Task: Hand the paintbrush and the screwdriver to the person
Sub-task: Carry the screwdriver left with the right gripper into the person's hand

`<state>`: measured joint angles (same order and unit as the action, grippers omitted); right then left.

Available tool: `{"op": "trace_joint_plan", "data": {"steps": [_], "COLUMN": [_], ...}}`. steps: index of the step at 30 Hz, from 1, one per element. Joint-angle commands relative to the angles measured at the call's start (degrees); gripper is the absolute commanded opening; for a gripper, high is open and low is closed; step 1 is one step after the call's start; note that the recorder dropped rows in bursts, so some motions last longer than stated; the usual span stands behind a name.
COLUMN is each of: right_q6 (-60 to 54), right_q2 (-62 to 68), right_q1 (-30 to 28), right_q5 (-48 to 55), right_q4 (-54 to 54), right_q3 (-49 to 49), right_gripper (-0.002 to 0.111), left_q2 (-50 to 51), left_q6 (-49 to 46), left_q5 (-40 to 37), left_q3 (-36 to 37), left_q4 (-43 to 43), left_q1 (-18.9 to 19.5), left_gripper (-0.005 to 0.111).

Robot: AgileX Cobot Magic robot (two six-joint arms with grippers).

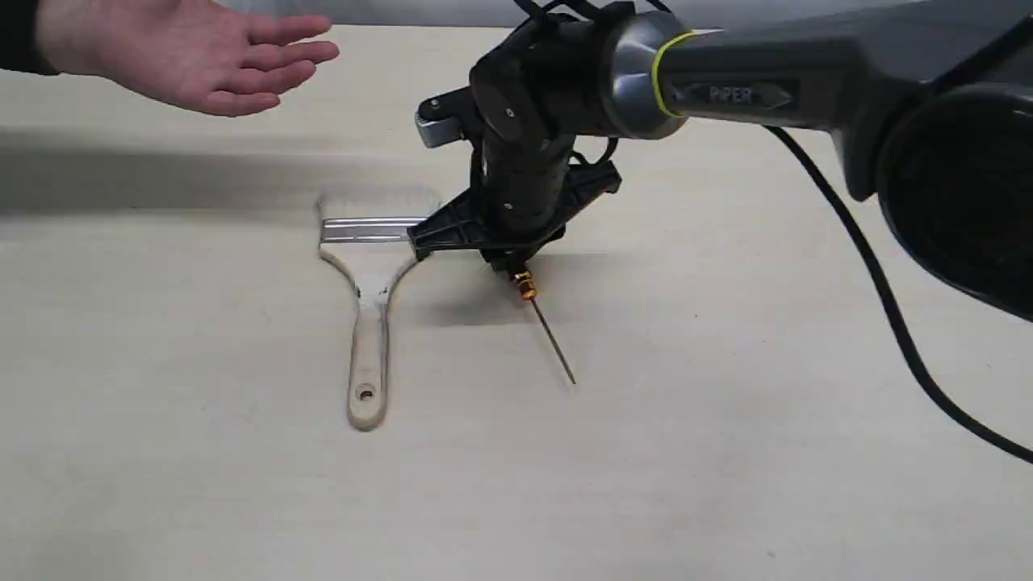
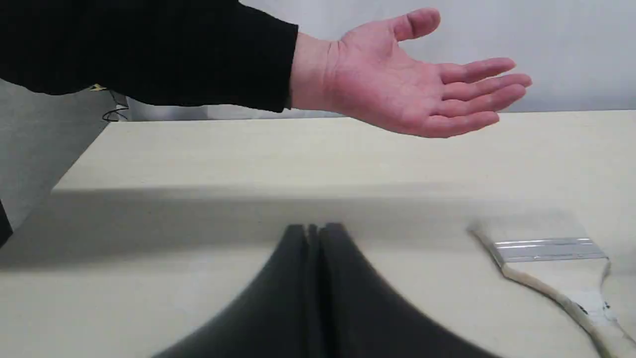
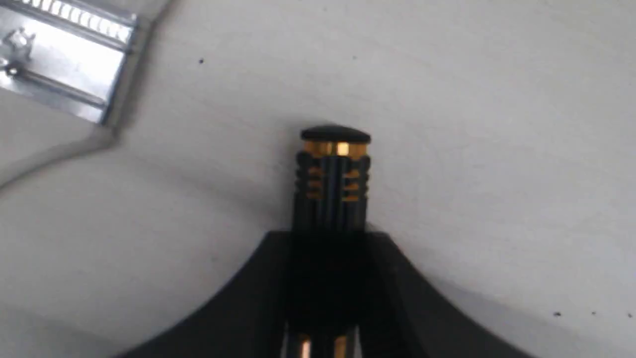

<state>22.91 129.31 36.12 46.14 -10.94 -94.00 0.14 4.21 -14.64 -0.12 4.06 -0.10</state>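
Note:
The screwdriver [image 1: 527, 287] has its black handle [image 3: 332, 184] clamped in my right gripper [image 1: 504, 260], shut on it [image 3: 330, 239]; the gold collar and thin shaft slant down toward the table. The paintbrush [image 1: 368, 323] lies flat just left of that gripper, with its silver ferrule [image 3: 59, 64] close by and its handle pointing at the near edge. The person's hand [image 1: 202, 56] is held open, palm up, above the far left of the table. My left gripper [image 2: 313, 237] is shut on nothing, high over the table, with the hand [image 2: 407, 84] beyond it and the paintbrush [image 2: 546, 251] off to one side.
The right arm [image 1: 767, 89] and its black cable [image 1: 880, 298] cross the right side of the pale table [image 1: 726, 452]. A dark sleeve [image 2: 149, 49] stretches over the far table edge.

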Motion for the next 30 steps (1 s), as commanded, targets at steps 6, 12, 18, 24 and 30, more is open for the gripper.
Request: {"op": "trace_joint_plan", "data": {"steps": [6,12,18,24,30], "right_q6": [-2.77,-11.73,-16.85,-16.85,-17.85], "right_q2": [-10.67,-16.05,-12.66,-6.82,-0.20], "right_q1": [1.36,5.48,8.71,8.71,8.71], "right_q5": [0.91,-7.98,-8.65,-8.69,-10.15], "right_q4": [0.37,8.54,11.56,12.99,12.99], "right_q3": [-0.04,-3.13,-14.13,-21.62,-25.99], "right_gripper": [0.004,0.004,0.004,0.004,0.005], "left_q2": [-0.14,-0.14,-0.14,-0.14,-0.14], "left_q6": [0.12,0.12,0.12,0.12,0.12], "left_q5": [0.29,0.47,0.33,0.33,0.33], "left_q3": [0.12,0.12,0.12,0.12,0.12], "left_q4": [-0.20,-0.20,-0.08,-0.08,-0.08], "left_q1": [-0.30,-0.30,-0.30,-0.30,-0.30], "left_gripper": [0.000,0.000,0.000,0.000,0.000]}}
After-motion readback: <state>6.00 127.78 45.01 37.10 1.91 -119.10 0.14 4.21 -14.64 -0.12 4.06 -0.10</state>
